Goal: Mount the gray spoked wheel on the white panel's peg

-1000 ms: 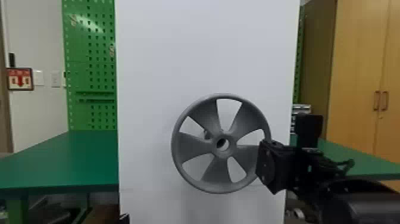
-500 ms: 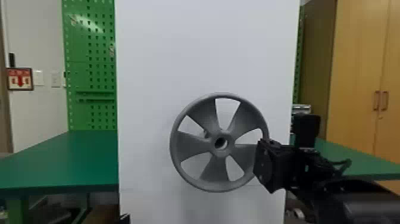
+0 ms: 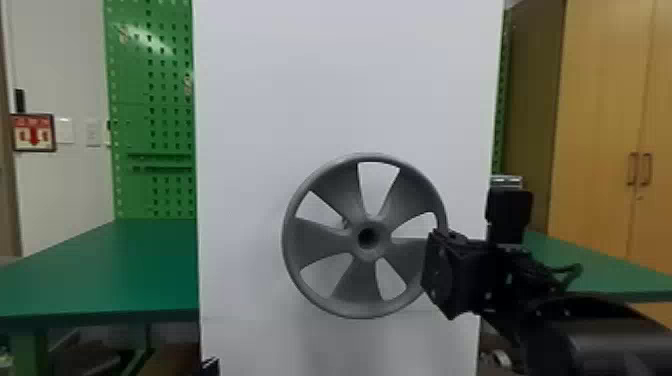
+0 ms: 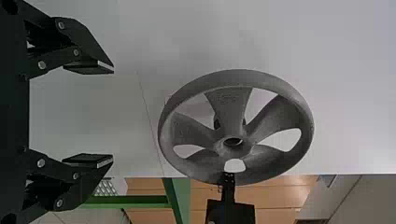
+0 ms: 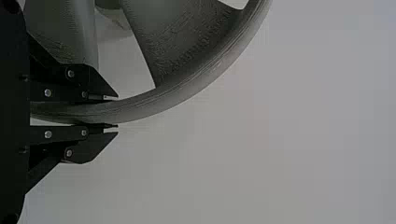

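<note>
My right gripper (image 3: 435, 270) holds the right side of the gray spoked wheel (image 3: 345, 287) in front of the white panel (image 3: 345, 90). The right wrist view has the wheel's rim (image 5: 154, 108) pinched between the two fingers of the right gripper (image 5: 116, 112). In the left wrist view the left gripper (image 4: 113, 114) is open with nothing between its fingers, the wheel (image 4: 231, 109) being beyond them. A small dark part, perhaps the peg (image 4: 216, 123), shows behind the wheel's spokes; whether it meets the hub cannot be told.
Green tables (image 3: 125, 270) extend on both sides of the panel. A green pegboard (image 3: 150, 100) stands behind at the left, wooden cabinets (image 3: 595, 125) at the right. A small black part (image 3: 210, 366) shows at the panel's lower left edge.
The wheel and my right gripper have shifted slightly left and up together over the last second. The grip on the rim looks the same.
</note>
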`<action>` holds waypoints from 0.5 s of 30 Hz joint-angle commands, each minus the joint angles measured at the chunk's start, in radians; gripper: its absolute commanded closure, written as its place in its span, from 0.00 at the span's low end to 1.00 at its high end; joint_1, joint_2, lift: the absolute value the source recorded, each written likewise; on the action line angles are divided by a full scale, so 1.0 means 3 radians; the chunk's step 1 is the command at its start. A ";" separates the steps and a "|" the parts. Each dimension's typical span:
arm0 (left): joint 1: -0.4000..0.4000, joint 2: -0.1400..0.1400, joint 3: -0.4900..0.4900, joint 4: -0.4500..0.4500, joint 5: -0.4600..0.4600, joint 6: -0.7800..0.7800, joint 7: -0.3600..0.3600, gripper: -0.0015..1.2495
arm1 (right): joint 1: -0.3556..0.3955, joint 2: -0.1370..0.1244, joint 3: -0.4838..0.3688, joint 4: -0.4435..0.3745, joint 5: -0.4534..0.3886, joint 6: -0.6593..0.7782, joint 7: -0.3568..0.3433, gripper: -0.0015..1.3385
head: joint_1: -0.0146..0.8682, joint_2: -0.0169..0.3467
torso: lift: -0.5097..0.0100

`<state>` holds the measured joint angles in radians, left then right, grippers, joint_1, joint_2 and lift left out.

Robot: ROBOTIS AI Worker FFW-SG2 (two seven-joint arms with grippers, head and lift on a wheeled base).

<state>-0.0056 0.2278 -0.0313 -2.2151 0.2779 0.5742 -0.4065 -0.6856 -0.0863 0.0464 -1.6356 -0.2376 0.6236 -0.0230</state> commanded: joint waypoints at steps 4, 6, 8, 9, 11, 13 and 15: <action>-0.0007 0.0003 -0.0003 0.0000 -0.0001 -0.0002 0.0000 0.45 | -0.0031 -0.0004 0.0004 0.0068 -0.0011 -0.0008 -0.0005 0.88 | 0.16 0.03 | 0.21; -0.0012 0.0008 -0.0003 0.0000 -0.0001 -0.0002 0.0000 0.45 | -0.0041 -0.0004 0.0004 0.0093 -0.0026 -0.0023 0.0000 0.88 | 0.16 0.03 | 0.21; -0.0012 0.0008 -0.0003 0.0005 0.0004 -0.0002 0.0000 0.45 | -0.0041 -0.0004 0.0004 0.0114 -0.0026 -0.0043 0.0000 0.88 | 0.16 0.03 | 0.21; -0.0012 0.0008 -0.0008 0.0005 0.0004 -0.0002 0.0000 0.45 | -0.0041 0.0001 0.0004 0.0114 -0.0026 -0.0043 0.0000 0.88 | 0.16 0.03 | 0.21; -0.0012 0.0008 -0.0008 0.0005 0.0004 -0.0002 0.0000 0.45 | -0.0041 0.0001 -0.0001 0.0119 -0.0026 -0.0049 0.0000 0.88 | 0.16 0.03 | 0.21; -0.0012 0.0008 -0.0003 0.0005 0.0004 -0.0002 0.0000 0.45 | -0.0041 0.0001 0.0004 0.0129 -0.0026 -0.0054 -0.0005 0.88 | 0.16 0.03 | 0.21; -0.0012 0.0008 -0.0008 0.0005 0.0004 -0.0002 0.0000 0.45 | -0.0041 0.0006 -0.0001 0.0134 -0.0021 -0.0064 -0.0005 0.88 | 0.16 0.03 | 0.21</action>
<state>-0.0090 0.2300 -0.0331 -2.2138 0.2791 0.5739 -0.4065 -0.6980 -0.0859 0.0471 -1.5993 -0.2454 0.6087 -0.0240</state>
